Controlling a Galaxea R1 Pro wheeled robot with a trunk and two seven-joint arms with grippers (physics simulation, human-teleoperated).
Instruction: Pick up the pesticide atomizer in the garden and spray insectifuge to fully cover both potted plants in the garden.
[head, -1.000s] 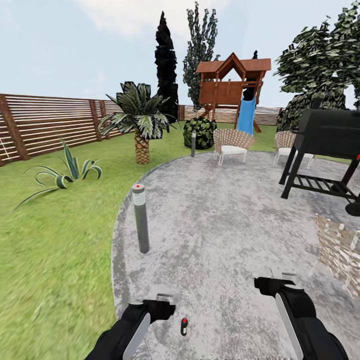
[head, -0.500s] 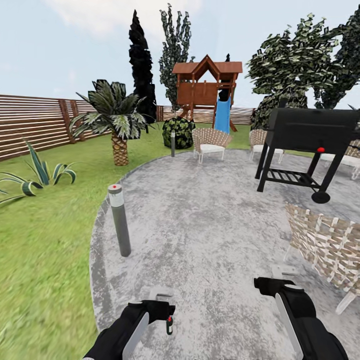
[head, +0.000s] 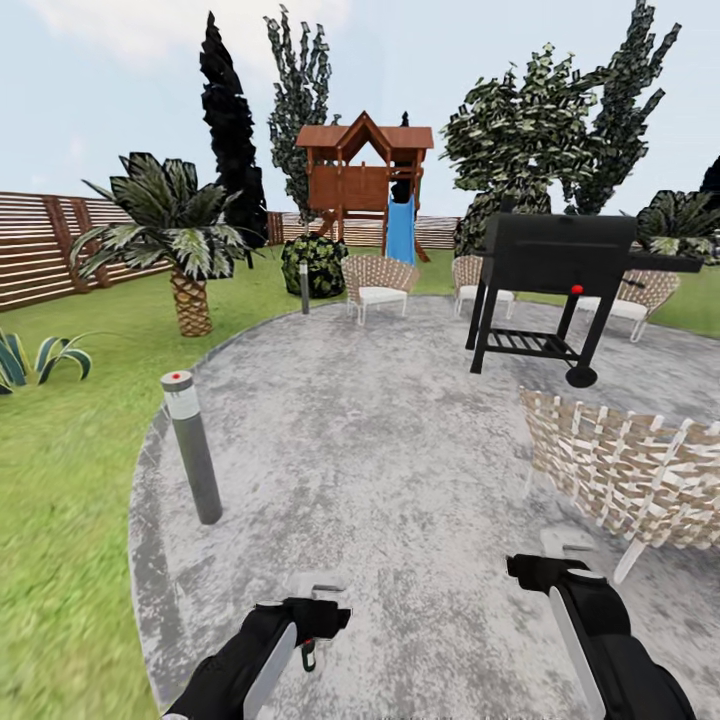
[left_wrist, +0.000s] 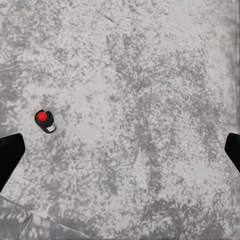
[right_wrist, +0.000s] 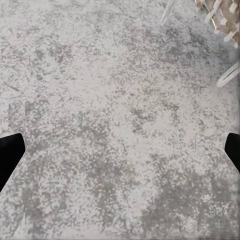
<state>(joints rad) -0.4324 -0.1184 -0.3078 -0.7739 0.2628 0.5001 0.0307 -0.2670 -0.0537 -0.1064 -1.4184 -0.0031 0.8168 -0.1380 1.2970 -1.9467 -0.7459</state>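
The pesticide atomizer (left_wrist: 45, 120) stands on the mottled grey patio (head: 380, 450) of the garden, seen from above in the left wrist view as a small dark bottle with a red dot on its head. From the head view the atomizer (head: 308, 656) peeks out just below my left gripper (head: 322, 603), which hangs open above the paving. In the left wrist view the bottle sits apart from my left gripper (left_wrist: 120, 155), close to one finger. My right gripper (head: 548, 567) is open over bare paving. The potted plants are out of view.
A grey bollard lamp (head: 191, 447) stands at the patio's left edge, with lawn (head: 60, 500) beyond. A wicker chair (head: 620, 470) is close on the right, a black grill (head: 555, 268) behind it. A palm (head: 178, 240), fence (head: 50, 245) and playhouse (head: 362, 175) lie farther off.
The camera has swung to the right, so the whole scene has shifted left in the picture. The atomizer now shows partly under my left gripper. Both arms keep their pose.
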